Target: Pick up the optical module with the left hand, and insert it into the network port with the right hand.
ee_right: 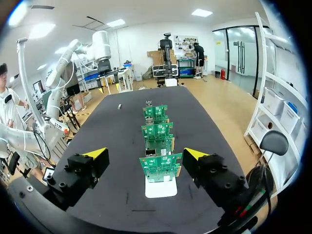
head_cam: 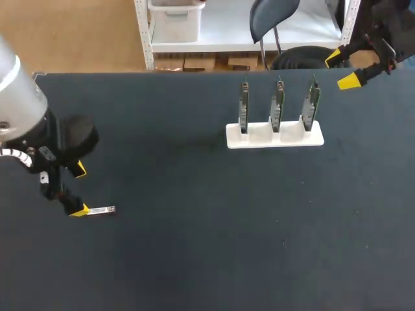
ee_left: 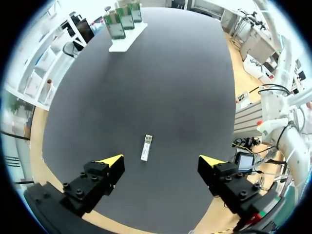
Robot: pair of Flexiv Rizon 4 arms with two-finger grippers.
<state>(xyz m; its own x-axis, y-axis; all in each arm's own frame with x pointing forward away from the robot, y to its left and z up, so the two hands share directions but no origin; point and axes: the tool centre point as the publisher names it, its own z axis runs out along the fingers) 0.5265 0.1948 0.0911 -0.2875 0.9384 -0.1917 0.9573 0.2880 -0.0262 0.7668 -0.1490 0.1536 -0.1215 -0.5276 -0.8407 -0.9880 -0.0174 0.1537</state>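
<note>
The optical module (head_cam: 100,210), a small silver bar, lies flat on the dark table at the front left. My left gripper (head_cam: 79,190) hovers open just left of it. In the left wrist view the module (ee_left: 146,147) lies on the table below and slightly ahead of the gap of the left gripper (ee_left: 161,160), untouched. Three green network boards (head_cam: 278,103) stand upright in a white holder (head_cam: 274,138) at the back right. My right gripper (head_cam: 341,69) hangs open over the table's far edge, to the right of the boards. In the right wrist view, the nearest board (ee_right: 161,168) stands ahead of the right gripper (ee_right: 145,153).
The dark tabletop (head_cam: 207,227) stretches bare between the module and the holder. In the left wrist view the boards (ee_left: 122,19) and their holder (ee_left: 127,40) are far ahead. The right wrist view shows the module (ee_right: 119,106) as a small speck beyond the boards.
</note>
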